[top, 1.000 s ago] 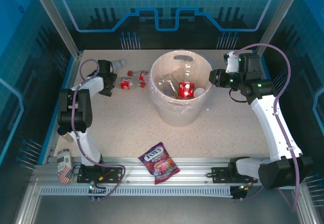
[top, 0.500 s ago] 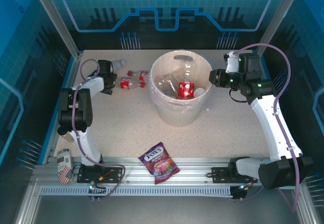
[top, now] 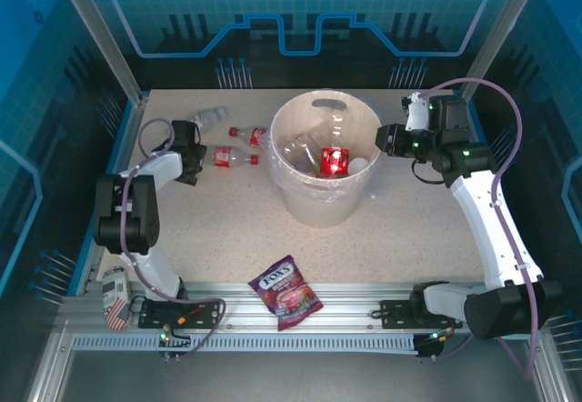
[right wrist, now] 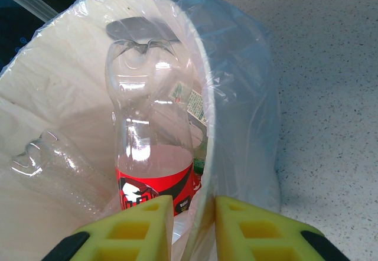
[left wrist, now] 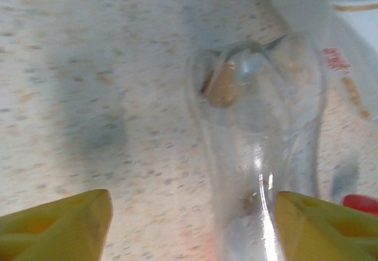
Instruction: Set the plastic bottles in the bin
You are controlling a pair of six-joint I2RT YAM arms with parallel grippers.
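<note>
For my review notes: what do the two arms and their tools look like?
The left arm and right arm each have white links, black joints and a looping purple cable. The left tool and right tool have blocky yellow fingers.

Left wrist view is pretty blurred: the clear bottle (left wrist: pixel 260 155) is smeared and cut off by the bottom edge, and a red bit (left wrist: pixel 361 204) at the right edge can't be made out. On the right wrist, the red-labelled bottle (right wrist: pixel 150 149) is covered at its lower end by a yellow finger (right wrist: pixel 136 222).
</note>
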